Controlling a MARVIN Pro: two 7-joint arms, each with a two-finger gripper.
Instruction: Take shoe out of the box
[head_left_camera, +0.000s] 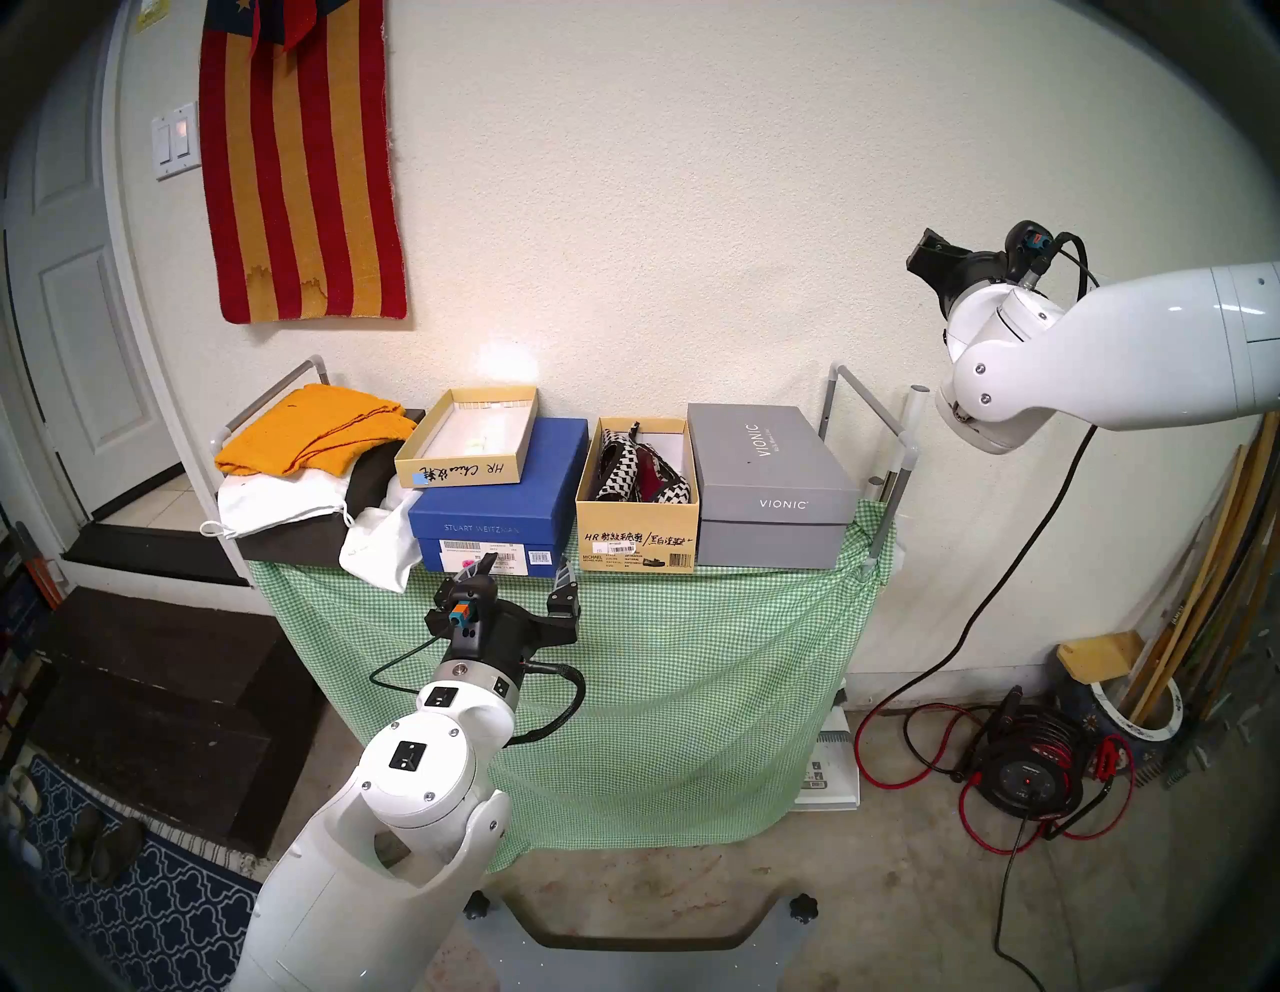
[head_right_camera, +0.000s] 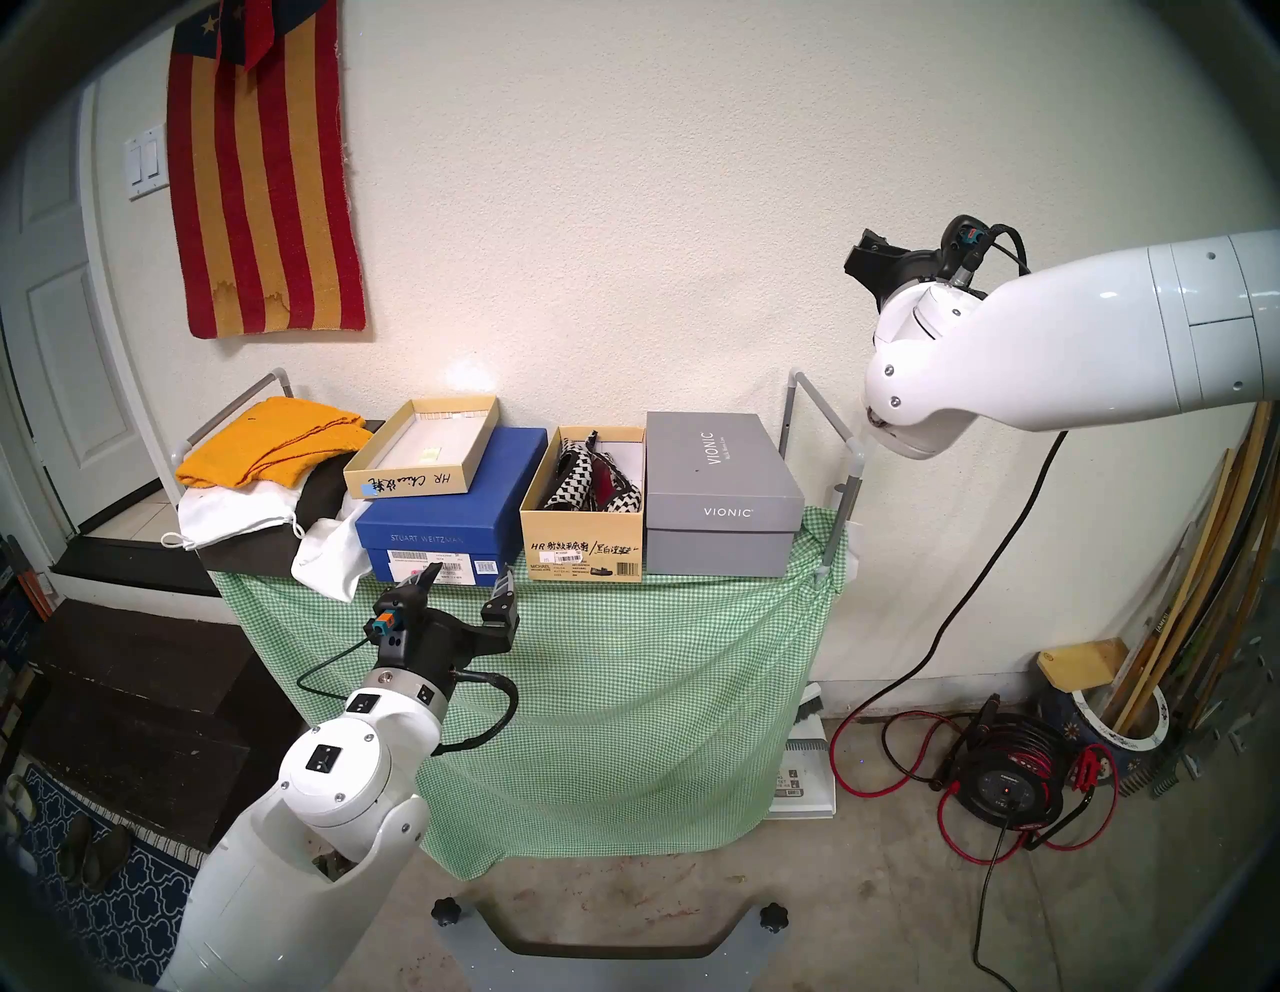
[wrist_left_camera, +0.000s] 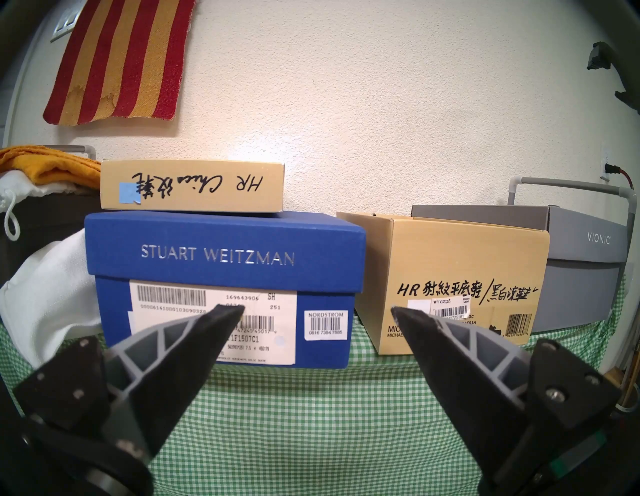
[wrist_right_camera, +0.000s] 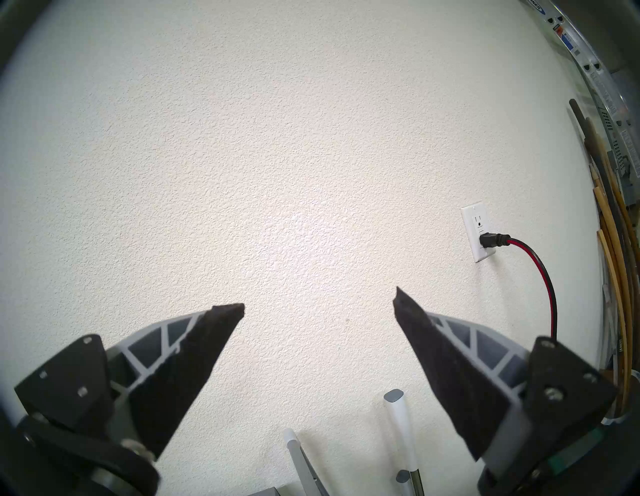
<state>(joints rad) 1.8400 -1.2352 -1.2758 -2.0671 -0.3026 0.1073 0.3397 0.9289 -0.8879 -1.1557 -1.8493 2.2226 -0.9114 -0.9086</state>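
The deep tan-yellow box (head_left_camera: 637, 537) stands open on the green-checked table, between a blue box and a grey one; it also shows in the head stereo right view (head_right_camera: 582, 544) and the left wrist view (wrist_left_camera: 450, 277). Black-and-white checked shoes (head_left_camera: 641, 474) with red lining lie inside it, also seen from the other head eye (head_right_camera: 589, 481). My left gripper (head_left_camera: 524, 571) is open and empty, below the table's front edge, in front of the blue box and left of the tan-yellow box (wrist_left_camera: 315, 309). My right gripper (wrist_right_camera: 318, 299) is open and empty, raised high at the right, facing the wall.
A shallow tan lid (head_left_camera: 457, 474) sits on the blue Stuart Weitzman box (head_left_camera: 499, 516). The grey VIONIC box (head_left_camera: 769, 478) touches the shoe box's right side. Yellow cloth (head_left_camera: 312, 429) and white bags (head_left_camera: 277, 499) lie at the left. Grey rail posts (head_left_camera: 866, 415) flank the table.
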